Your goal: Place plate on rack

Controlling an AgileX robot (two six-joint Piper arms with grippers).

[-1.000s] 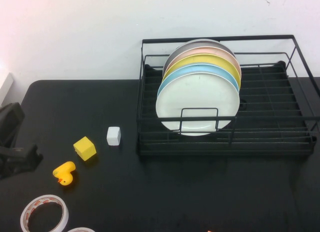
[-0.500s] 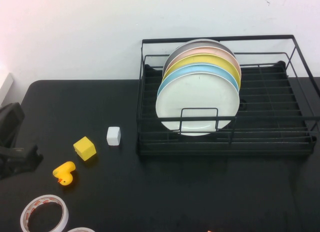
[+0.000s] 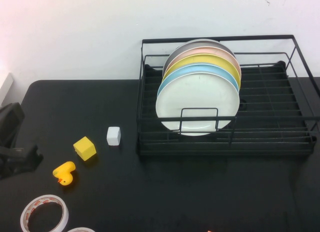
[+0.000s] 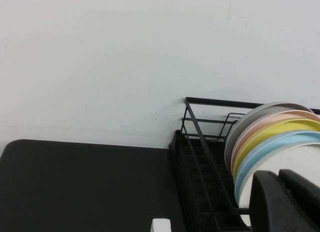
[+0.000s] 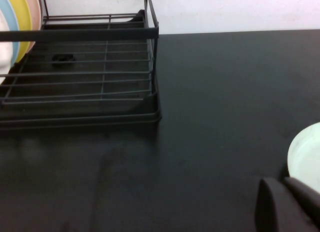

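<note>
The white plate [image 3: 197,99] stands on edge in the black wire rack [image 3: 300,137], at the front of a row of plates. Behind it are a light blue plate [image 3: 200,69], a yellow one, a pink one and a grey one. The white plate also shows in the left wrist view [image 4: 300,157]. My left gripper [image 3: 34,156] is parked at the table's left edge, far from the rack, shut and empty [image 4: 286,202]. My right gripper [image 5: 287,204] is out of the high view. It is shut and empty, well above the table to the right of the rack [image 5: 100,82].
A white cube [image 3: 114,136], a yellow cube [image 3: 84,148], a yellow duck [image 3: 64,172] and a tape roll [image 3: 44,214] lie at the left front. A white round thing [image 5: 306,159] lies on the table beside the right gripper. The rack's right half holds no plates.
</note>
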